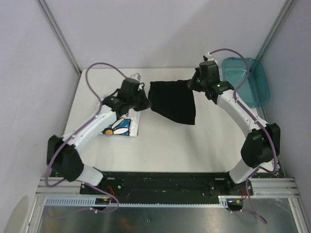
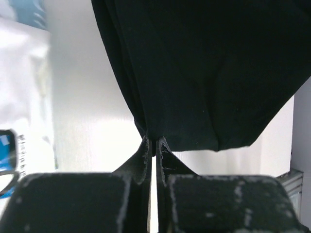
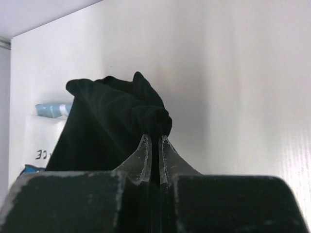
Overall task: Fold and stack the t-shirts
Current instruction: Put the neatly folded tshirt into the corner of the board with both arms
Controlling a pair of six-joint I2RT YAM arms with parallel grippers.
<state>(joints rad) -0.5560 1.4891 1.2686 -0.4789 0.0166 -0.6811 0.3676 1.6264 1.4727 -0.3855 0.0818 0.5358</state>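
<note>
Black t-shirt (image 1: 175, 102), near-left and far-right corners clamped in left end effector (image 1: 146, 97) and right end effector (image 1: 193, 83), white t-shirt (image 1: 124, 125) just left.

The table (image 1: 170, 145) was a flat white surface enclosed by pale walls on the left, far and right sides. A black rail (image 1: 165, 180) ran along its near edge. A white t-shirt (image 1: 121, 127) with a blue print, folded into a compact rectangle, lay flat on the left half. A translucent teal bin (image 1: 248, 80) sat at the far right corner. The black t-shirt (image 1: 172, 102) hung above the far centre. Its lower edge possibly touched the surface, but the overhead view did not confirm contact.
</note>
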